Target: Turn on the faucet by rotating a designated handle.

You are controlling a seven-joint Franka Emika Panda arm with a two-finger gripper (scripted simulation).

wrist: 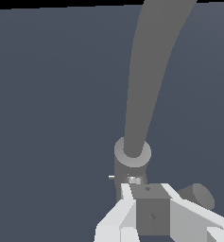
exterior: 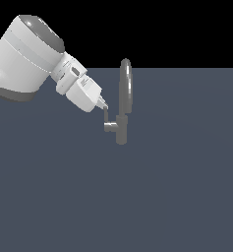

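Reaching in from ten o'clock in the exterior view, the white Franka arm is bringing its gripper (exterior: 104, 104) down onto the handle (exterior: 108, 123) of the small grey faucet (exterior: 123, 106), which is standing just above the middle of the dark floor (exterior: 177, 197). The faucet's long axis is running upright, twelve to six o'clock, with the narrow looped spout (exterior: 126, 83) on top of a short post. The handle is sticking out from the post toward nine o'clock as a short stub, then turning up toward twelve as a slim bar. The fingertips are meeting the top of that bar, so the step in hand appears to be the contact before turning.

Looking along the fingers in the wrist view, the spout (wrist: 151, 71) is rising as a long curved band from the post's ring (wrist: 132, 153). The handle's grey block (wrist: 152, 216) is sitting between the two white fingers (wrist: 114, 218), which are standing apart on either side; whether they are pressing it I cannot tell. The stub end (wrist: 198, 196) is showing at four o'clock from the ring.

Judging from this, the next move is calling for a downward push, tipping the bar about the horizontal stub, keeping contact.
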